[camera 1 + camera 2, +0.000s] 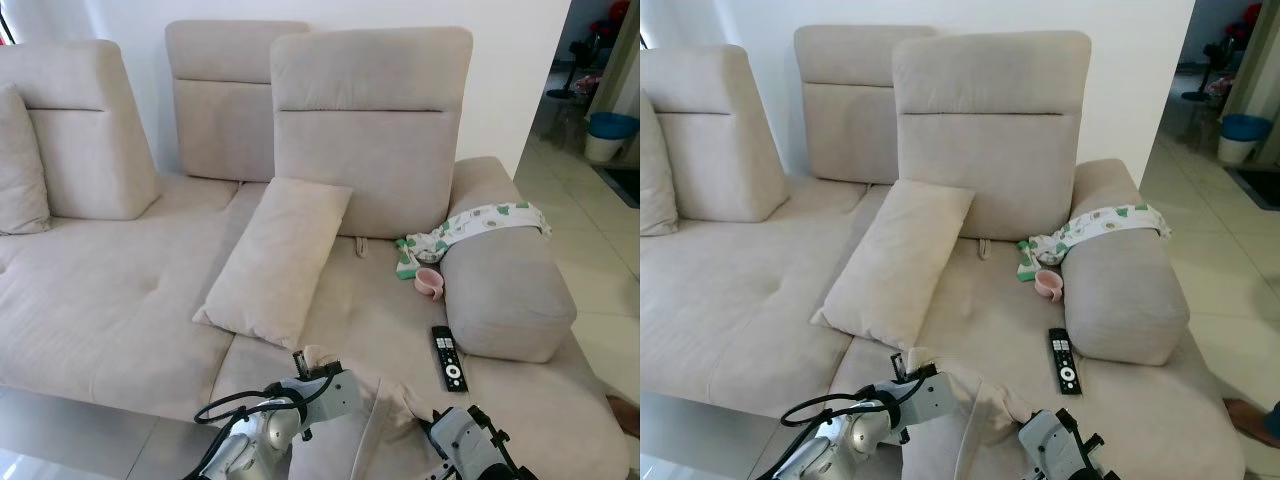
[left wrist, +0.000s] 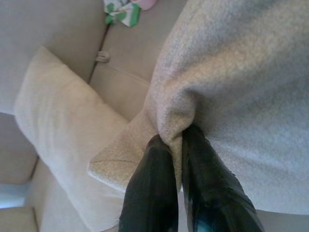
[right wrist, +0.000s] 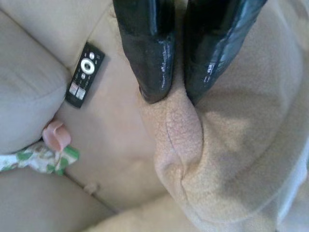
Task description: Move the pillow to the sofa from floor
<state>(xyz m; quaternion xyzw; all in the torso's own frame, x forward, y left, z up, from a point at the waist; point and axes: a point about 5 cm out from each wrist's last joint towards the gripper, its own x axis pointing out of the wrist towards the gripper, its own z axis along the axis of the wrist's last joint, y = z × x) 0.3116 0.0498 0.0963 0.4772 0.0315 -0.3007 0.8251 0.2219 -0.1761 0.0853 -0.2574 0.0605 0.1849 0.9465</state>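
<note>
Both grippers were clenched on the pillow [image 1: 372, 410], the left gripper [image 2: 176, 145] pinching one corner of fabric and the right gripper [image 3: 176, 94] another. The pillow hung at the front edge of the sofa [image 1: 110, 310], just over the seat, near the remote [image 1: 449, 357]. To finish well, it probably needed carrying further in over the seat before letting go, both arms level, set down short of the remote and the pink cup [image 1: 429, 281], beside the other cushion [image 1: 275, 260].
</note>
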